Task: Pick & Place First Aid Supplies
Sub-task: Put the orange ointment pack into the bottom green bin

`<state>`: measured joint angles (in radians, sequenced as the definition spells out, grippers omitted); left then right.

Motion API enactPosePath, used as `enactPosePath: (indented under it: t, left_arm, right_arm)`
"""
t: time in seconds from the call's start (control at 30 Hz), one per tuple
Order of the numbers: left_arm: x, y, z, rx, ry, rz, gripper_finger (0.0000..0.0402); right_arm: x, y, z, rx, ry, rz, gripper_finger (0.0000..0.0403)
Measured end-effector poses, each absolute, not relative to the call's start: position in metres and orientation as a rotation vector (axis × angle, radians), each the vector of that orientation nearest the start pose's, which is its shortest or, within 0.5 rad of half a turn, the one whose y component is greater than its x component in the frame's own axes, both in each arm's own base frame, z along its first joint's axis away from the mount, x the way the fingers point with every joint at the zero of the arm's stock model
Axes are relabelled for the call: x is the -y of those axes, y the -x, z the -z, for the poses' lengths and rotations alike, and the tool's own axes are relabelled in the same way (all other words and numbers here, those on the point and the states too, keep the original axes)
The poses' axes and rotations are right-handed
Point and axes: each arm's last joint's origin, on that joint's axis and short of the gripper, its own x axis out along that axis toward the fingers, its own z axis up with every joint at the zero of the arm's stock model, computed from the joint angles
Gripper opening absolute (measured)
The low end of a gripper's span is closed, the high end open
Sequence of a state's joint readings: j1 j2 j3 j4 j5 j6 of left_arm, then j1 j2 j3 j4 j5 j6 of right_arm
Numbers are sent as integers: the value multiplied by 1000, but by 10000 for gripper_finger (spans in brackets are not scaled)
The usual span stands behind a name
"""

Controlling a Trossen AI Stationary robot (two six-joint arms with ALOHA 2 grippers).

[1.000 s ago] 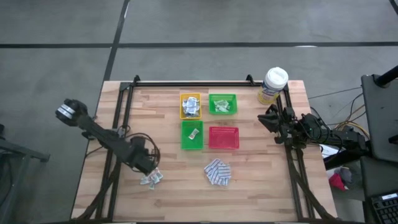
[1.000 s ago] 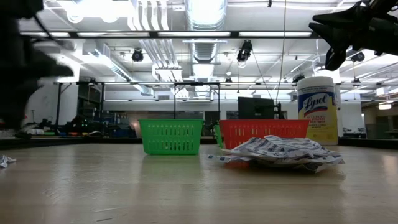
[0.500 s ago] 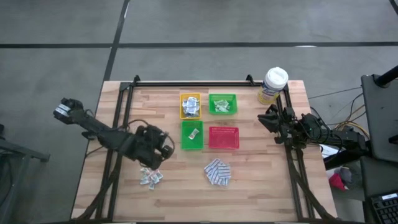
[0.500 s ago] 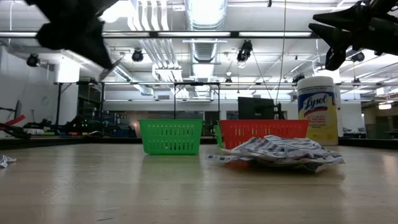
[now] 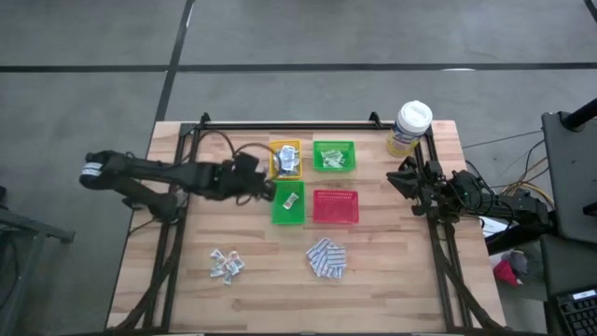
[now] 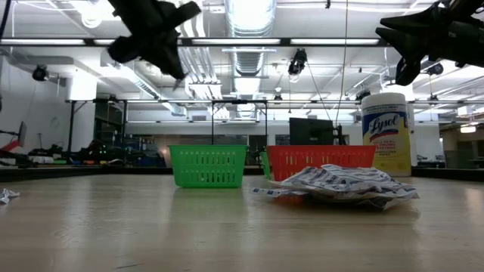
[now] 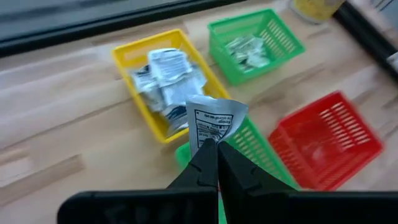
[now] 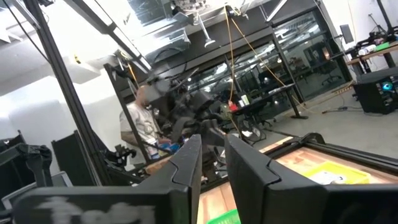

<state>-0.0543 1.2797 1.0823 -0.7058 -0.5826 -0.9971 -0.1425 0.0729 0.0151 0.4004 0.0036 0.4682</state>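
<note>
Since the earlier frame, the left gripper has travelled from the small pile of packets near the front left of the table to a position just beside the yellow tray, above the near green tray. Its jaws are clamped on one white-grey sachet, pinched at the lower edge so that the sachet stands up and curls at the top. The yellow tray already contains several like sachets; the far green tray holds pale green strips; the red tray appears unfilled. A pile of blue-and-white pads lies in front of the red tray. The right gripper waits at the right edge near the canister, jaws slightly apart. Handling judgement: the sachets are light, thin and limp, with slick foil faces; grip an edge or corner squarely, since a shallow pinch may slip.
</note>
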Motion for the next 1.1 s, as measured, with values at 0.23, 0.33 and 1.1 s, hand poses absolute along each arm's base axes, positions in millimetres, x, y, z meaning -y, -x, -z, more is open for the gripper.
enactPosePath:
  t: [0.23, 0.33, 1.1]
  left_arm:
    - [-35, -278, -289, -499, 756, -789, 0]
    - [-42, -295, -278, -527, 789, -752, 0]
    - [-55, -381, -218, -1138, 826, -881, 0]
  right_arm:
    - [14, -95, -201, 369, -438, 62, 80]
    - [14, -95, -201, 369, -438, 63, 82]
    - [14, -95, -201, 366, -442, 62, 82]
